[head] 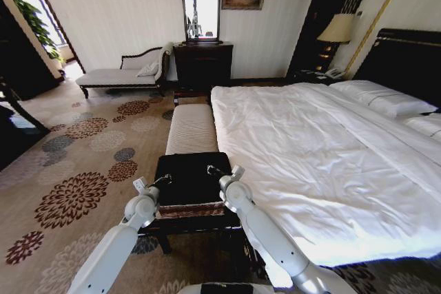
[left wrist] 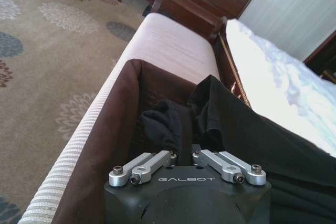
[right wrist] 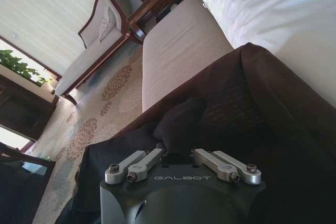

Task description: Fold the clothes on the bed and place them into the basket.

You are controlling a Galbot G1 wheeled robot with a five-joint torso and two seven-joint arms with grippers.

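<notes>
T-shirt (left wrist: 220,124), black, limp, light, bunched inside basket (head: 191,208); best pinched at fabric fold. Left gripper (left wrist: 184,157) and right gripper (right wrist: 181,153) seen clenched on cloth.

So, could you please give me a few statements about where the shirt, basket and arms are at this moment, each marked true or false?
1. The black T-shirt lies in the basket. True.
2. The T-shirt is spread flat on the bed. False: the duvet is bare, and the shirt is bunched in the basket.
3. The left pincer and right pincer are both over the basket. True.
4. The basket stands on the bed. False: it sits at the near end of the striped bench, beside the bed.
5. The lamp stands on the chaise longue. False: it stands beside the headboard.
</notes>
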